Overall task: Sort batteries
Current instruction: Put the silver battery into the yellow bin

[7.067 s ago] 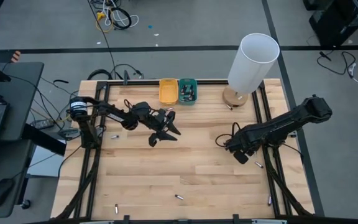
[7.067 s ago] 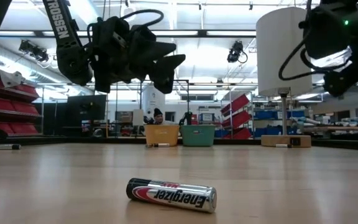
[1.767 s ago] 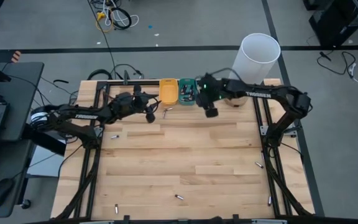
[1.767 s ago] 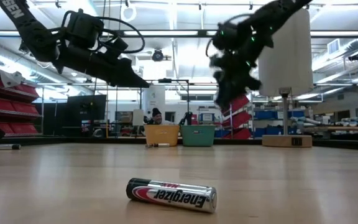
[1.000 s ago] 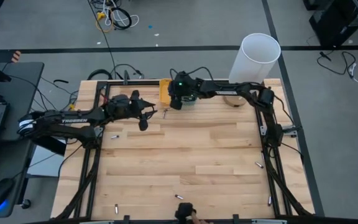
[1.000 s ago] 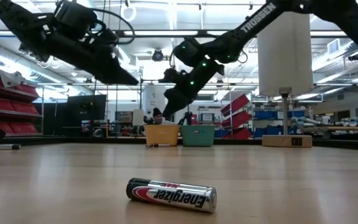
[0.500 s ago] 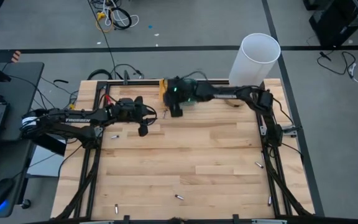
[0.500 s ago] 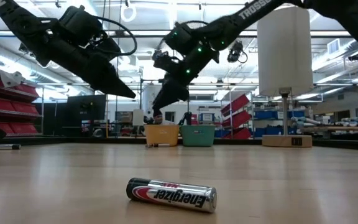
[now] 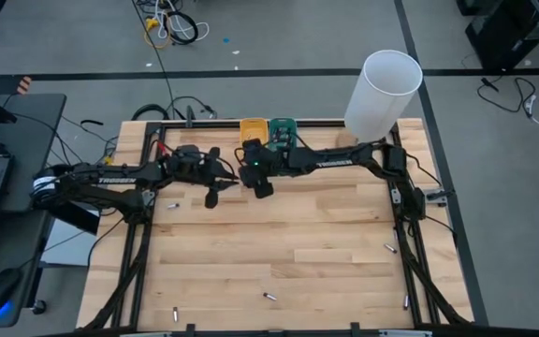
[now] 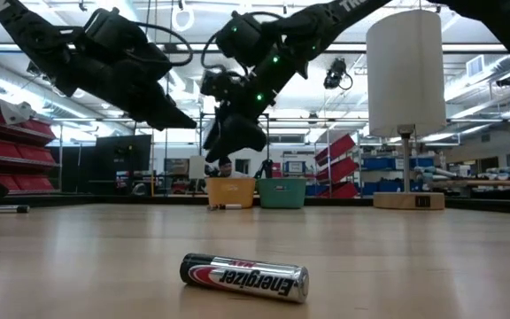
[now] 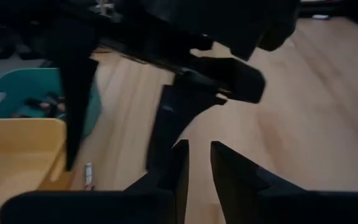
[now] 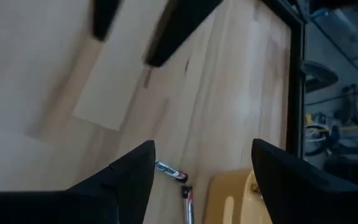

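Several small batteries lie flat and scattered on the table: two near the near edge, one at the left, two at the right. Two more batteries lie by the yellow tray, beside the teal tray, which holds dark batteries. My right gripper hangs open above the batteries by the yellow tray. My left gripper hovers just to its left, empty, its fingers a narrow gap apart.
A lamp with a tall white shade stands on a wooden base at the far right of the table. Black frame rails run along the table's left, right and far sides. Bare wood lies between the grippers and the near edge.
My right gripper has swung from the table's right side toward its far and left side, ending close beside my left gripper. A hand that showed at the near edge a second ago is gone.
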